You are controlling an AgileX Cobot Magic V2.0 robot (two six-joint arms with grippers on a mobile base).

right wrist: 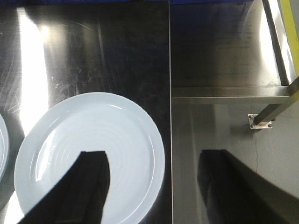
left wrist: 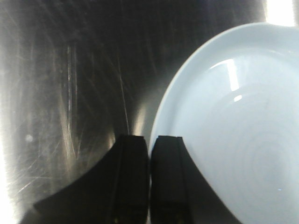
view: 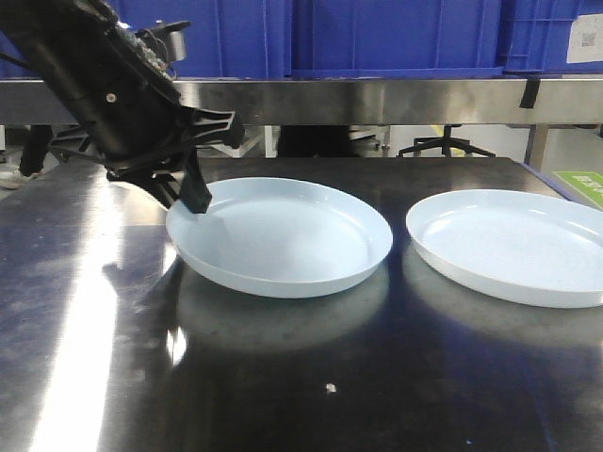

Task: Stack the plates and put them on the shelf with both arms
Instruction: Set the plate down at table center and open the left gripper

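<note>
Two pale blue plates lie side by side on the dark steel table. My left gripper (view: pixel 196 198) is at the left rim of the left plate (view: pixel 283 235). In the left wrist view the left gripper (left wrist: pixel 150 140) is shut on that rim, where the left plate (left wrist: pixel 233 130) runs in between the two black fingers. The plate's left side looks slightly raised. The right plate (view: pixel 513 245) lies flat, with nothing touching it. In the right wrist view my right gripper (right wrist: pixel 154 156) hangs open above the right plate (right wrist: pixel 93 121), one finger over the plate and the other past the table edge.
A steel shelf rail (view: pixel 377 99) runs across the back with blue bins (view: pixel 396 38) on it. To the right of the table edge (right wrist: pixel 170 70) a lower steel shelf (right wrist: pixel 224 46) sits inside a frame with a rail (right wrist: pixel 229 92). A sliver of the left plate (right wrist: pixel 2 140) shows.
</note>
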